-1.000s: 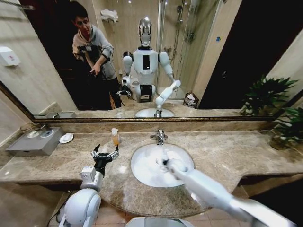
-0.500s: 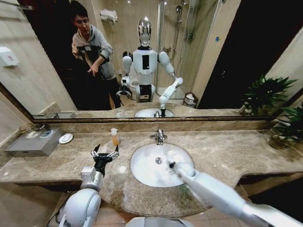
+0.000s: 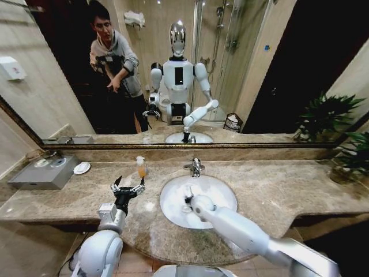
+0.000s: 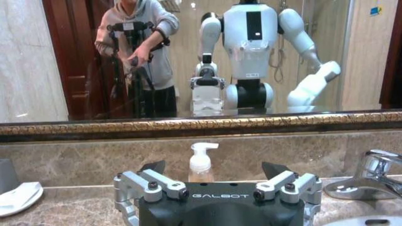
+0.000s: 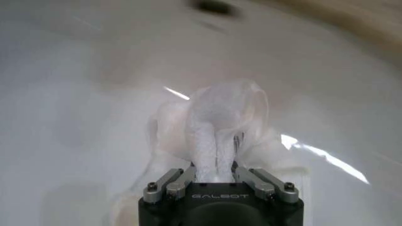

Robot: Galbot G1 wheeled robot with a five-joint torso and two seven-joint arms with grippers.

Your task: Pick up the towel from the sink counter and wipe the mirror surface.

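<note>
My right gripper (image 5: 215,172) is shut on the towel (image 5: 217,127), a bunched white terry cloth pinched between its fingers over the white basin (image 5: 75,94). In the head view the right gripper (image 3: 187,199) reaches from the lower right into the oval basin (image 3: 222,196) of the sink counter (image 3: 277,184), below the chrome faucet (image 3: 195,167). The left gripper (image 3: 128,187) hovers open and empty over the counter left of the basin, facing the mirror surface (image 3: 259,69). From its wrist, the left gripper (image 4: 213,169) points at the mirror (image 4: 75,70).
A soap dispenser (image 3: 140,166) stands on the counter just beyond the left gripper. A small white dish (image 3: 81,168) and a grey box (image 3: 40,172) sit at the far left. A potted plant (image 3: 346,156) occupies the right end. A person with a tripod is reflected in the mirror.
My right gripper has swung to the left across the basin with the towel in it. The left arm has stayed where it was.
</note>
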